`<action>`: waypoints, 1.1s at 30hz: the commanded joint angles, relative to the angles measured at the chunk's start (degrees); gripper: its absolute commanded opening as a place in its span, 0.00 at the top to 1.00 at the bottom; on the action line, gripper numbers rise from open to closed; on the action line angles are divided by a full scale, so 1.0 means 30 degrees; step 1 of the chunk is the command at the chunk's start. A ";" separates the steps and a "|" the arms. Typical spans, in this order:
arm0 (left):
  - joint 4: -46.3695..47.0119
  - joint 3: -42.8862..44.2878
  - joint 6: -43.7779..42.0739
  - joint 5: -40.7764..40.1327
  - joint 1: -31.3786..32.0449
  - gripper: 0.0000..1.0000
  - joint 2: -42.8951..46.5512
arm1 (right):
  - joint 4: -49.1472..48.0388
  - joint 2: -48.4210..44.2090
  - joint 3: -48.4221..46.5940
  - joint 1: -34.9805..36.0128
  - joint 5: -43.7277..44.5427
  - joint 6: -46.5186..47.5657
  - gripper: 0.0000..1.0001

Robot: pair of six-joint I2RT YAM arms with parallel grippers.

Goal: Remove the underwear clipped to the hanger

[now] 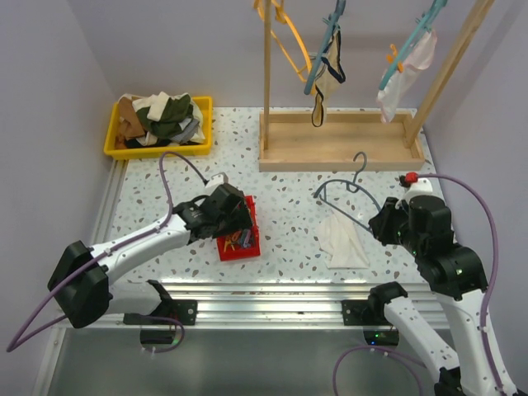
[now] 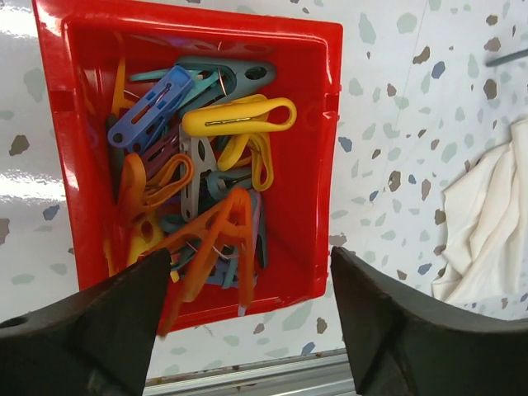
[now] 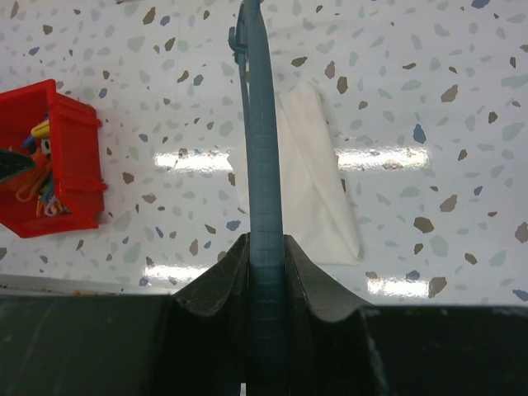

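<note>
Step in hand, as we judge it: peg disposal. Left gripper [image 2: 252,272] hovers over the red bin [image 2: 190,21] of clothes pegs, fingers spread and pinching nothing. An orange peg [image 2: 216,235] is falling loose onto the heap, directly between them. Right gripper [image 3: 266,244] is pressed together on the lower bar of the grey-blue hanger [image 3: 262,140]. White underwear [image 1: 342,243] lies flat on the tabletop at 4 o'clock of the bin, well below that bar.

Next move (our guess): confirm no peg is on the garment, then move the hanger away from the cloth. That calls for the left arm to travel toward 3 o'clock without catching the bin.

Views: only the left wrist camera shows the pegs singly. The right wrist and top cameras show the grip on the bar. Only the top camera shows the wooden rack [image 1: 338,153] at 12 o'clock, with other garments hanging. We see no peg on the underwear, though the bar hides part of its edge.
</note>
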State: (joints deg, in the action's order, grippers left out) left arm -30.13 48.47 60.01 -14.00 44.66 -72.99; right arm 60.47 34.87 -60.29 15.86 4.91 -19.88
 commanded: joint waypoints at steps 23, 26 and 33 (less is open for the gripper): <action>-0.1236 0.4030 -0.1780 -0.0608 -0.0093 0.00 0.1684 | -0.5355 0.5013 -1.0543 0.1687 0.4952 0.6538 1.00; -0.1236 0.4000 -0.1897 -0.0607 -0.0093 0.00 0.1918 | -0.6968 0.6332 -1.2213 0.1716 0.6330 0.7709 1.00; -0.1324 0.4147 -0.2132 -0.0431 -0.0123 0.00 0.2035 | -0.9929 1.0255 -1.4850 0.1687 0.7329 0.7975 1.00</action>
State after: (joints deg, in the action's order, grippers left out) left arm -34.46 58.63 55.22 -15.33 44.64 -68.16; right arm 39.11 61.14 -100.99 20.69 23.35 2.24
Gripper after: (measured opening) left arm 0.997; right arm 0.207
